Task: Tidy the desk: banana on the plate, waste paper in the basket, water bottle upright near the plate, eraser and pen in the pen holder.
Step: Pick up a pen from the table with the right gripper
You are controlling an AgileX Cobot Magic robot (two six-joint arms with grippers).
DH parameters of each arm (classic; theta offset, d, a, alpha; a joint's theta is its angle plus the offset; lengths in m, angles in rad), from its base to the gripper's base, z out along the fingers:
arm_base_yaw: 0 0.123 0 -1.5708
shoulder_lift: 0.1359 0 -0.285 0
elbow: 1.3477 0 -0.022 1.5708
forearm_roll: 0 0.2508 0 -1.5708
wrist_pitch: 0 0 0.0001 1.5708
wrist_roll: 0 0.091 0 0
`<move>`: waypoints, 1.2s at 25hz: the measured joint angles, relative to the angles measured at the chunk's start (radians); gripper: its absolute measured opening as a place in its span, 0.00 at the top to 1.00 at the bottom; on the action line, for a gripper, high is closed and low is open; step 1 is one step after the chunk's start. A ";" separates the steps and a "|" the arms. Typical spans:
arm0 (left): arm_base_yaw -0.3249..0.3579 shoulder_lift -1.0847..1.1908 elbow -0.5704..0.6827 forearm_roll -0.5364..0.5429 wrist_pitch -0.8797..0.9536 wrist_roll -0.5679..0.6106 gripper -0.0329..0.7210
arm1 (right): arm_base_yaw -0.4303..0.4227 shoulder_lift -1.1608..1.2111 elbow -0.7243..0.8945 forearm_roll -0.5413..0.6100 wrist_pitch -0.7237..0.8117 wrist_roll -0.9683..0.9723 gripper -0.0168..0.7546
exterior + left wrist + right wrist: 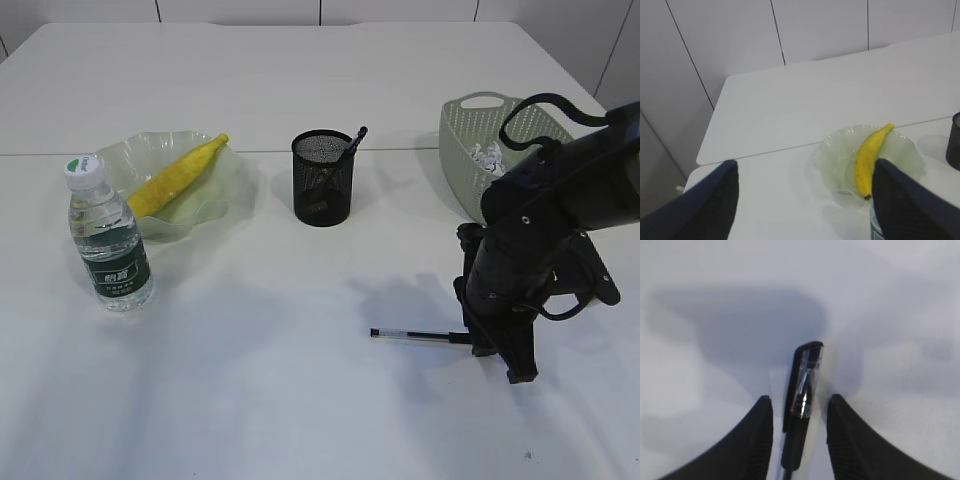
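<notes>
The pen lies flat on the white table, near and right of centre, with its right end at the tips of the right gripper. The exterior view alone takes in the whole desk: the banana on the pale green plate at far left, the water bottle upright just near-left of that plate, the black mesh pen holder in the middle with a dark stick-like item leaning out of it, and the green basket at far right with crumpled paper inside. The right wrist view shows what that view cannot: the pen's capped end between the two dark fingers, which stand slightly apart on either side of the barrel, close to it but with a sliver of table showing on both sides, so not clamped. The left wrist view looks down from above the far left, showing the banana on the plate and the left gripper with fingers wide apart and holding nothing; this arm is out of the exterior view.
</notes>
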 joint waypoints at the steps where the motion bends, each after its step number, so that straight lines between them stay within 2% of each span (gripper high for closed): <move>1: 0.000 0.000 0.000 0.000 0.007 0.000 0.17 | 0.000 0.000 0.000 0.000 -0.002 0.000 0.61; 24: 0.000 0.000 0.000 0.000 0.020 0.000 0.17 | 0.000 0.000 0.000 0.000 -0.013 0.002 0.61; 30: 0.000 0.000 0.000 0.000 0.020 0.000 0.17 | 0.000 0.000 0.000 0.079 -0.013 0.000 0.61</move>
